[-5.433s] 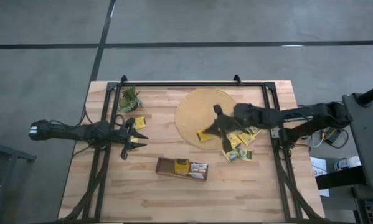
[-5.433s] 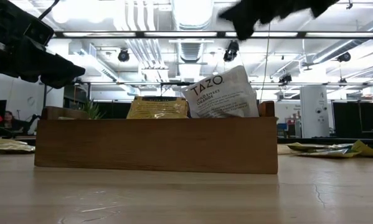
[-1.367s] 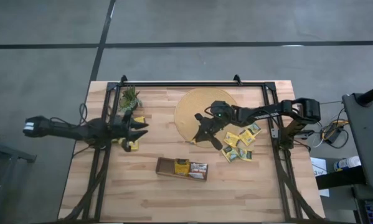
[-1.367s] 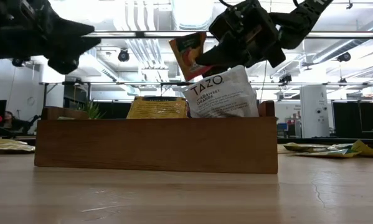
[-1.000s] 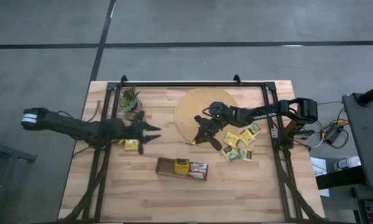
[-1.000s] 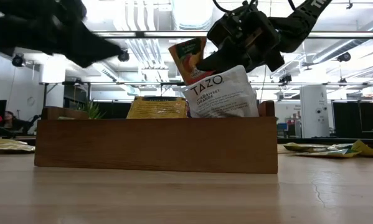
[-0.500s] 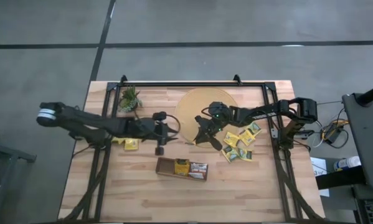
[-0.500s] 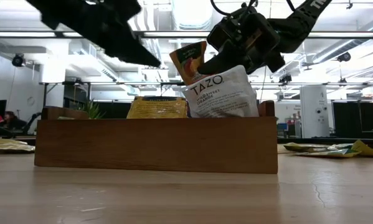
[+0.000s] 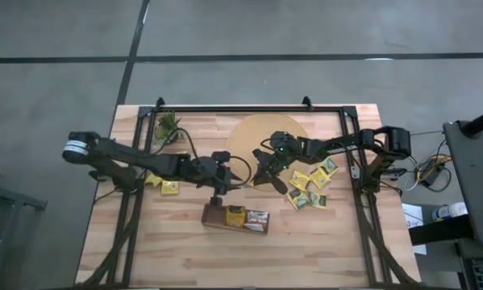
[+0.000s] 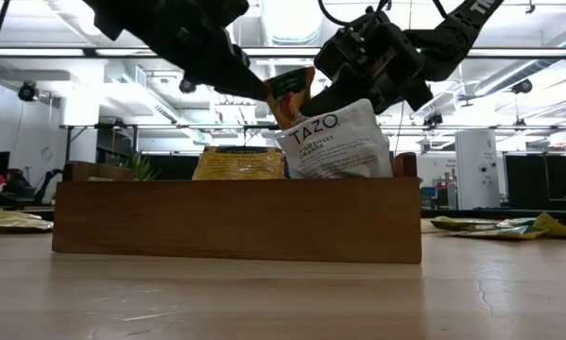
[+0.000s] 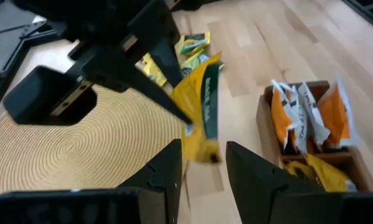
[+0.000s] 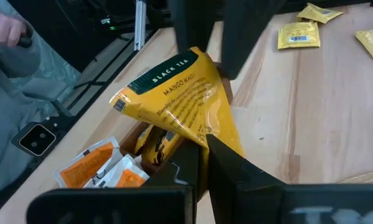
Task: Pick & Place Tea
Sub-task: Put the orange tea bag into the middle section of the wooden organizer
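- Butcher-block planks made up the desk (image 9: 306, 242), with a grey concrete floor beyond it on all sides.
- Nearest the front edge sat the dark wooden tray (image 9: 235, 217), already holding a few sachets, a yellow one (image 10: 238, 162) and a white one (image 10: 339, 142) among them; so part of the job looked done.
- Just behind the tray, the right tool (image 9: 265, 171) was clenched on a yellow sachet (image 12: 181, 102), held up in the air over the desk.
- The left tool (image 9: 225, 173) reached in just beside it; its fingers (image 11: 254, 177) stood parted on either side of that sachet's edge, not visibly gripping, so a handover seemed under way.
- Farther right, a cluster of loose sachets (image 9: 312, 187) lay on the desk, and a few more (image 9: 167, 185) lay at the left, all waiting.
- Farthest back were the round woven mat (image 9: 253, 133) and a small green plant (image 9: 168, 126).
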### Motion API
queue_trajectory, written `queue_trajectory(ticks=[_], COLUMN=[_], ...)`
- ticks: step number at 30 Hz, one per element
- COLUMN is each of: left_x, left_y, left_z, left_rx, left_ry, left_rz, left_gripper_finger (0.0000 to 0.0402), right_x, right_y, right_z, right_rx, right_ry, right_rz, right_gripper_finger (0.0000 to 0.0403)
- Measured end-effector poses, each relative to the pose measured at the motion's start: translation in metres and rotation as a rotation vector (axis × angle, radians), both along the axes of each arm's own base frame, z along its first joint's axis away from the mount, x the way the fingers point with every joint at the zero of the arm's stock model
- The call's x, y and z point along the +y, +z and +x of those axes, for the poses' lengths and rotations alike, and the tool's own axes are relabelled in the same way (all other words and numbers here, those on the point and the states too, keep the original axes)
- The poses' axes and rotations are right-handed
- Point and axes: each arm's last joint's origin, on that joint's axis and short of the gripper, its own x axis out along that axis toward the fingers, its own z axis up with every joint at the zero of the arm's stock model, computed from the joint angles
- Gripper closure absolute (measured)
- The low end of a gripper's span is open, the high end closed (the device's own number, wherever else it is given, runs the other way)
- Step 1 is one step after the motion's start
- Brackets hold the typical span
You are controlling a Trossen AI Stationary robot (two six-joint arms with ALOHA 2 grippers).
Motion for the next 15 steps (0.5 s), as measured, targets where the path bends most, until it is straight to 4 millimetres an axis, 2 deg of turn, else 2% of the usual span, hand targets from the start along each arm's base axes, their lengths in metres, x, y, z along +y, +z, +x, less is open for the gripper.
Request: queue_trajectory(ticks=[9,12,15], left_x=[-0.003,-0.003,-0.004], left_y=[0.002,-0.002,-0.005], left_z=[0.014,0.017,0.018], left_rx=[0.0,0.021,0.028], left_ry=[-0.026,-0.032,-0.052], left_rz=[-0.014,-0.001,0.024], left_gripper_finger=[0.0289,0.0323,0.0384], right_x=[0.0,0.0,0.0], right_y=[0.0,0.0,-0.001], right_z=[0.0,0.0,-0.001], right_rx=[-0.003,0.0,0.011], right_ry=[0.001,0.001,0.003], right_rz=[-0.004,-0.003,-0.003], right_gripper_finger=[0.039,0.039,0.039])
